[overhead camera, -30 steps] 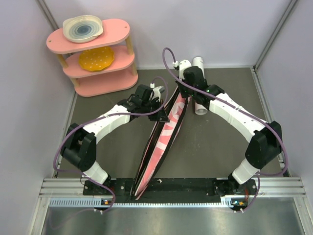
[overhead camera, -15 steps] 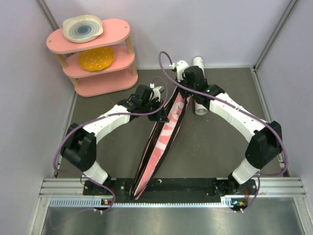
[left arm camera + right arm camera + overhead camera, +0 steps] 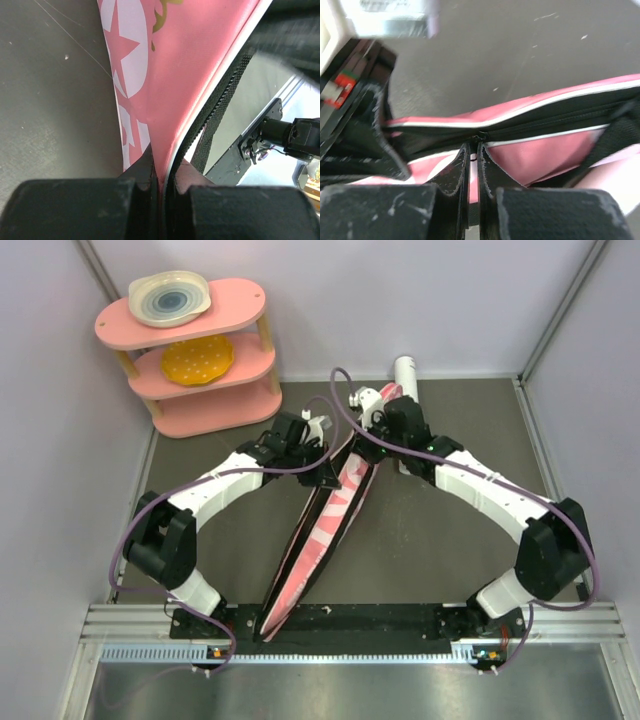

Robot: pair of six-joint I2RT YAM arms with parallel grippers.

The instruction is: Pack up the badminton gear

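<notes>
The long pink racket bag (image 3: 320,530) stands on its edge, running from the near rail to the back of the table. My left gripper (image 3: 328,478) is shut on the bag's upper edge. In the left wrist view its jaws (image 3: 162,167) pinch the pink fabric (image 3: 190,75) beside the black zipper. My right gripper (image 3: 362,440) is short of the bag's far end, and the right wrist view shows it (image 3: 474,150) shut on the zipper of the bag (image 3: 560,145). A white tube (image 3: 405,370) lies behind the right arm, partly covered. Rackets and shuttlecocks are out of view.
A pink three-tier shelf (image 3: 215,405) stands at the back left with a pale bowl (image 3: 170,297) on top and a yellow plate (image 3: 198,359) below. Grey walls close in on both sides. A black and metal rail (image 3: 400,625) runs along the near edge.
The right gripper has shut on the zipper and its arm has moved nearer and left. The bag's near end has swung left. The left gripper has kept its grip.
</notes>
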